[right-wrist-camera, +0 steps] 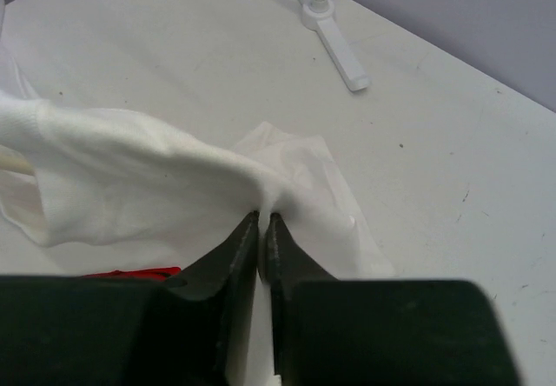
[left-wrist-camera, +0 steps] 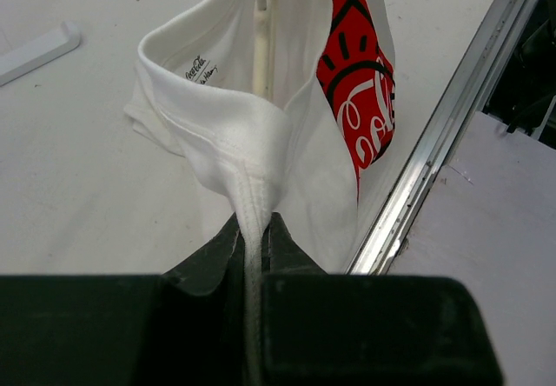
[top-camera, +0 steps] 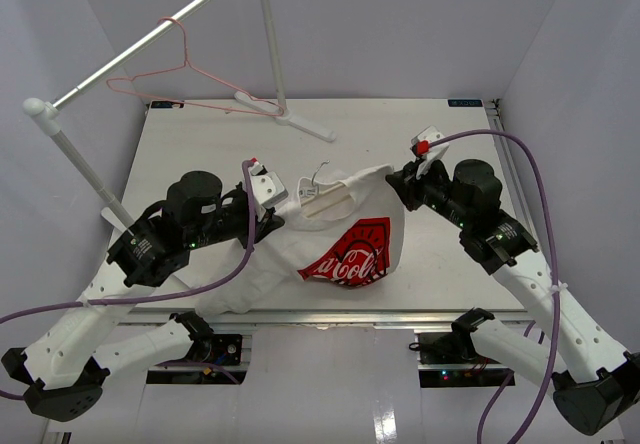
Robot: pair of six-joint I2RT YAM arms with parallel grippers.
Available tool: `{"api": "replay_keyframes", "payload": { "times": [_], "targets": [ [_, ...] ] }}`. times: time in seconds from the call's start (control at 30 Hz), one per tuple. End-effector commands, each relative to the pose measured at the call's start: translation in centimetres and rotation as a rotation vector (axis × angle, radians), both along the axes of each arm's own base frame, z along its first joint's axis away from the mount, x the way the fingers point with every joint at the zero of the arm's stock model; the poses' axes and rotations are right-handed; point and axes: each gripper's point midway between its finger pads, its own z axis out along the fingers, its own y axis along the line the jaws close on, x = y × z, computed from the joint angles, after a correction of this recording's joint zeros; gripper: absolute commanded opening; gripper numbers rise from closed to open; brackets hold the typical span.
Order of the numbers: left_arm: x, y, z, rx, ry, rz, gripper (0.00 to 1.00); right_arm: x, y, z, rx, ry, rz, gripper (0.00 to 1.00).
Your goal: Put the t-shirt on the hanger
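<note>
T-shirt (top-camera: 340, 239) is at frame centre in the top view, stretched between both hands, logo at the lower right. Hanger (top-camera: 325, 196) sits in the neck opening, hook toward the top of the frame. Its bar runs roughly along the hand-to-hand line and points straight away from the left hand (left-wrist-camera: 254, 225), which is nearer and clamped on the collar. Right hand (right-wrist-camera: 263, 219) is nearly closed and looks pinched on a cloth fold. Hanger ends are hidden under fabric, so I can't tell if the shoulders are seated.

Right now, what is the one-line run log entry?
left end effector: shut on t-shirt collar | right end effector: shut on t-shirt edge | hanger: partly inside collar
</note>
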Motion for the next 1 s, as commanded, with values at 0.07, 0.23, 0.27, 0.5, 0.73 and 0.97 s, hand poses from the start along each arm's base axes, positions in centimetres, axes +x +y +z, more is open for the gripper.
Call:
{"api": "replay_keyframes", "payload": {
  "times": [0.07, 0.23, 0.27, 0.5, 0.73, 0.97],
  "targets": [
    [1.1, 0.7, 2.4, -0.042, -0.051, 0.082, 0.00, 1.6, -1.9, 2.8, 0.030, -0.049, -0.138, 0.08],
    [2.3, 1.8, 2.0, -0.011, -0.047, 0.182, 0.00, 2.7, -3.7, 2.6, 0.041, -0.033, -0.264, 0.08],
    [2.3, 1.9, 2.1, -0.018, -0.051, 0.189, 0.00, 2.9, -3.8, 2.3, 0.045, -0.023, -0.277, 0.08],
    [2.6, 3.2, 4.4, -0.090, -0.108, 0.265, 0.00, 3.3, -4.6, -0.9, 0.077, 0.073, -0.333, 0.08],
    [-0.4, 0.4, 4.4, -0.133, -0.094, 0.019, 0.00, -1.0, -0.5, 0.0, 0.058, 0.066, 0.023, 0.18],
    [-1.7, -0.8, 2.7, -0.103, -0.041, -0.090, 0.00, -6.7, -0.2, 6.6, 0.050, -0.117, 0.254, 0.65]
  ]
}}
